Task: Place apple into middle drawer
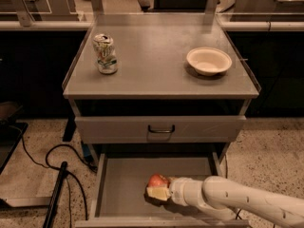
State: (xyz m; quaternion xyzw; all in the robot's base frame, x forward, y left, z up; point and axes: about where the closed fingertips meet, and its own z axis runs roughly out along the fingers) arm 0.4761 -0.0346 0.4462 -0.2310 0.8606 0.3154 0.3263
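Observation:
The apple [157, 180] is red with yellowish patches and sits low inside the open middle drawer [121, 186], near its centre. My gripper [158, 188] reaches in from the right on a white arm and its cream-coloured fingers [156, 193] are closed around the apple. The apple is at or just above the drawer's grey floor; I cannot tell whether it touches.
A shut drawer with a dark loop handle [161, 129] is above the open one. On the cabinet top stand a soda can [105, 53] at the left and a cream bowl [209, 61] at the right. A black cable and pole [57, 189] lie on the floor at the left.

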